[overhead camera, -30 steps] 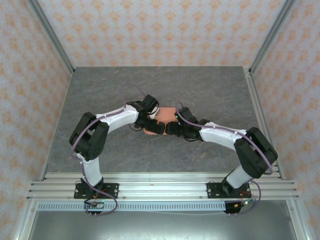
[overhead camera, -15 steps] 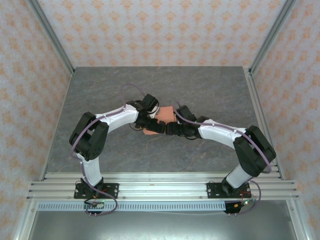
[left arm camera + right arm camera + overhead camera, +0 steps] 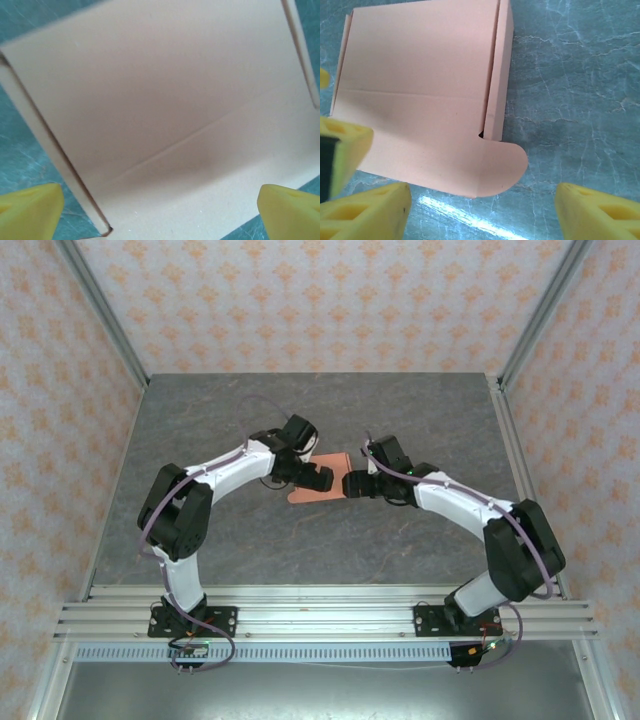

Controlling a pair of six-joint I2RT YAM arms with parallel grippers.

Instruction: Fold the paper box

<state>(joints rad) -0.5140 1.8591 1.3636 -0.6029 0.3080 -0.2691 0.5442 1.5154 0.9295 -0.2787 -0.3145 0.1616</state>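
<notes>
At the bottom of each wrist frame my fingers stand apart: my left gripper [image 3: 160, 212] spread wide, my right gripper [image 3: 482, 215] open, neither clamping anything. Just beyond them the paper box [image 3: 420, 90] lies partly folded on the table [image 3: 570, 75], with its rounded tab nearest my right fingers.

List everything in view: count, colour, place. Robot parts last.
paper box: one, salmon-orange, mid-table between the hands, rounded tab sticking out.
table: one, grey marbled, under everything.
walls: three, pale with orange pattern, around the table.
rail: one, silver, near edge.
arms: two, white and black, mounted on the rail.
left hand: one, yellow fingertips, open, over the box.
right hand: one, yellow fingertips, open, beside the box's tab.
</notes>
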